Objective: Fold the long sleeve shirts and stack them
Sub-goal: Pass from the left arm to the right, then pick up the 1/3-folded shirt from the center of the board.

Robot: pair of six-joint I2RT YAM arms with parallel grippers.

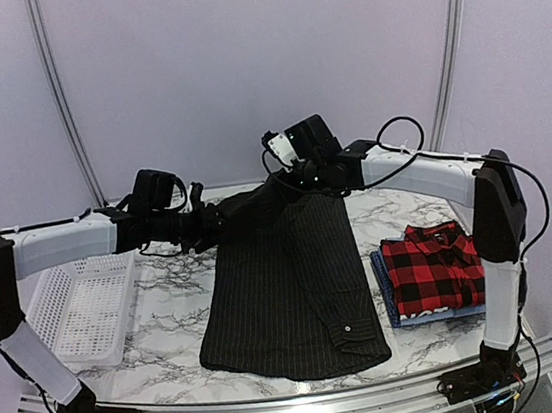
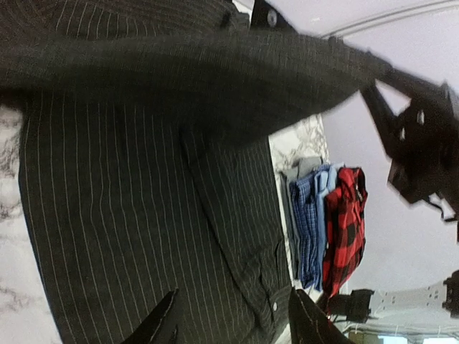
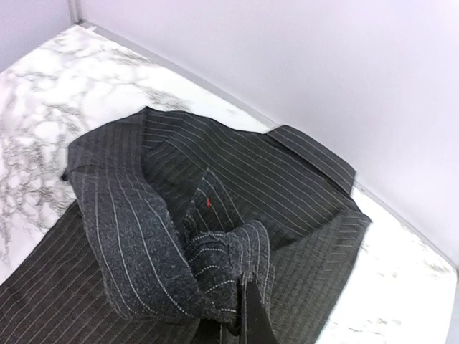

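My right gripper [image 1: 292,186] grips the black pinstripe shirt's [image 1: 287,296] sleeve, held up for folding; my left gripper [image 2: 231,322] gapes empty.

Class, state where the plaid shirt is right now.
In the top view, the plaid shirt lies folded on the blue shirt at the right side of the table, just right of the pinstripe shirt.

On the table [image 1: 165,286]: basket [image 1: 79,309] left, spread shirt [image 1: 292,295] centre, several stacked shirts [image 1: 430,273] right.
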